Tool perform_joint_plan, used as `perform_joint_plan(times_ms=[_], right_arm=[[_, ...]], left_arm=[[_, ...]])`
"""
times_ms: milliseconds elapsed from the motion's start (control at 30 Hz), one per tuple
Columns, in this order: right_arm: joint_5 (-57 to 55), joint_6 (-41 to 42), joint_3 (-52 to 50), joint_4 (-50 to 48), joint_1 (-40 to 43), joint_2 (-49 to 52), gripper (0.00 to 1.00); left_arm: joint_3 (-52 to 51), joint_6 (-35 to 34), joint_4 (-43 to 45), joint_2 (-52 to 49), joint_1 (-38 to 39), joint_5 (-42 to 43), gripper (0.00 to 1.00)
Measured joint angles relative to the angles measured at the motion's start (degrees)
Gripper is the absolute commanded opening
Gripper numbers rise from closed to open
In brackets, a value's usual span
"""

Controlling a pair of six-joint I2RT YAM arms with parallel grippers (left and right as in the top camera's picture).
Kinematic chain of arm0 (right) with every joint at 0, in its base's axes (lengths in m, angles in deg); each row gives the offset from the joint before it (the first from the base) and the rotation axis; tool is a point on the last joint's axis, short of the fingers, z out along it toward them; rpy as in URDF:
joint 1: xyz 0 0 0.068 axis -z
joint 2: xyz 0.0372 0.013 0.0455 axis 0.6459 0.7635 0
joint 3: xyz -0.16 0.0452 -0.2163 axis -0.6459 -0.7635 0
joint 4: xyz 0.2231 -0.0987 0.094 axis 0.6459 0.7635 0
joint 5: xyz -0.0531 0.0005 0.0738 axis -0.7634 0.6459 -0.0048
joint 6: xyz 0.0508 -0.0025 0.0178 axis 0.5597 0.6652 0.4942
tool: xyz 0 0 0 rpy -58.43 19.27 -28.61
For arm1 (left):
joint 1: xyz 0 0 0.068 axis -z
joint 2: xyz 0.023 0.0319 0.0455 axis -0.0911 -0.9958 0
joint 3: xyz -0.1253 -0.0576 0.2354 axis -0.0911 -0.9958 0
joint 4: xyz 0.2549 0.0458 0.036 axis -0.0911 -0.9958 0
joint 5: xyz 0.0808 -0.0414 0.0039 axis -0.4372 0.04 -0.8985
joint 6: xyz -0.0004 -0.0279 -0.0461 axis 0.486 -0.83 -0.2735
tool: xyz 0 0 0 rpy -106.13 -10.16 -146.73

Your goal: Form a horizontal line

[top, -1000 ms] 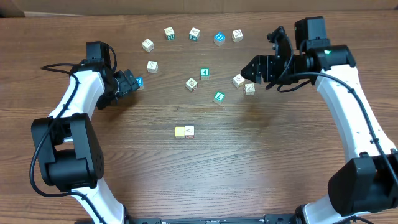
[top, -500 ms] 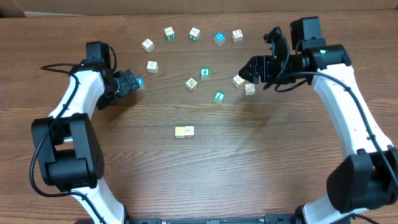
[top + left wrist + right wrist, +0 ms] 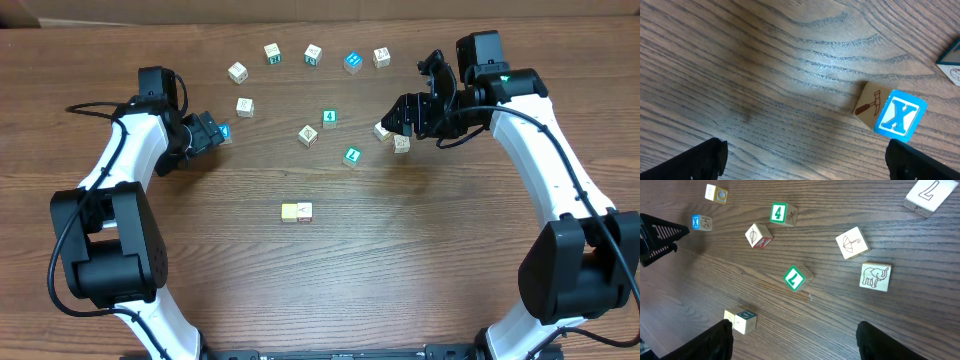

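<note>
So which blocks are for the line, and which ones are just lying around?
For the line: the started row, a pale yellow cube touching a whitish cube; probably next the umbrella cube and elephant cube near the open right claw.
Just lying about: blue X cube, green 4 cube, green 7 cube.

Matt, grained wood table (image 3: 420, 260) — smooth pale wooden cubes (image 3: 875, 276) — white plastic arms (image 3: 130, 140)

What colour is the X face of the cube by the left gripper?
Bright blue, the X too, on a white panel; the cube shows best in the left wrist view.
</note>
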Motion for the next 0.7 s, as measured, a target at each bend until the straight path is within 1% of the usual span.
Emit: perform_joint_plan(times_ms=[100,200,233,267,300,600,633,667,700], right_arm=[[-0.1,0.0,0.0,0.0,0.0,0.0,0.76],[-0.4,0.0,0.0,0.0,0.0,0.0,0.72],[-0.9,0.0,0.0,0.1,0.0,0.0,0.76],[-1.4,-0.1,0.0,0.0,0.0,0.0,0.91],[-1.7,-0.1,0.0,0.0,0.0,0.0,1.0],[-2.3,0.0,0.0,-2.0,0.0,0.0,1.0],[-2.3,0.0,0.0,-2.0,0.0,0.0,0.95],[-2.3,-0.1,0.0,-2.0,0.0,0.0,0.87],[-2.3,0.0,0.0,-2.0,0.0,0.0,0.83]], left_arm=[[0.0,0.0,0.0,0.0,0.0,0.0,0.99],[0.0,0.0,0.0,0.0,0.0,0.0,1.0],[0.0,0.0,0.0,0.0,0.0,0.0,1.0],[0.0,0.0,0.0,0.0,0.0,0.0,0.99],[0.0,0.0,0.0,0.0,0.0,0.0,1.0],[0.0,0.0,0.0,0.0,0.0,0.0,1.0],[0.0,0.0,0.0,0.0,0.0,0.0,1.0],[0.0,0.0,0.0,0.0,0.0,0.0,0.99],[0.0,0.0,0.0,0.0,0.0,0.0,0.99]])
